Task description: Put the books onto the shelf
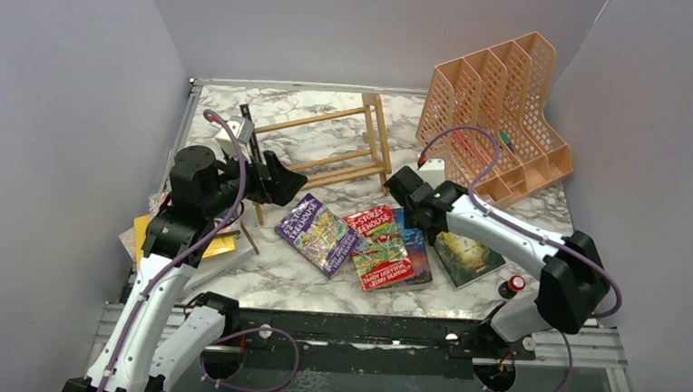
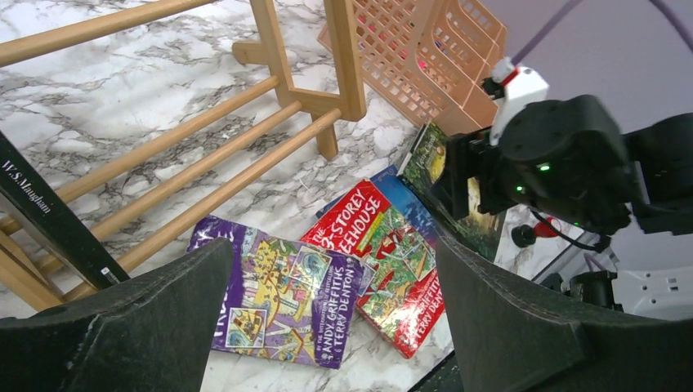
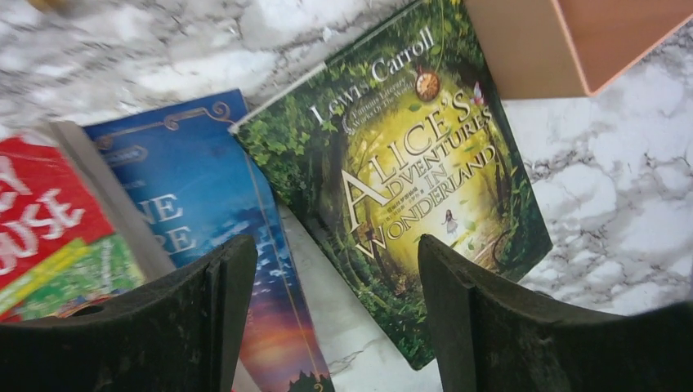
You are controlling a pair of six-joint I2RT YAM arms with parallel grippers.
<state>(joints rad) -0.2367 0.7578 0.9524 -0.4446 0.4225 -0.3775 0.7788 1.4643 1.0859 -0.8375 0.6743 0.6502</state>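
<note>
Fingers of the left gripper gape wide, empty, near the shelf, where a dark book leans against the rails. Flat on the desk lie a purple book, red book, blue book and green book. The right gripper hovers over the last, fingers spread, empty.

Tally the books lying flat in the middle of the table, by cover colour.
purple book: 1
red book: 1
blue book: 1
green book: 1
Total: 4
</note>
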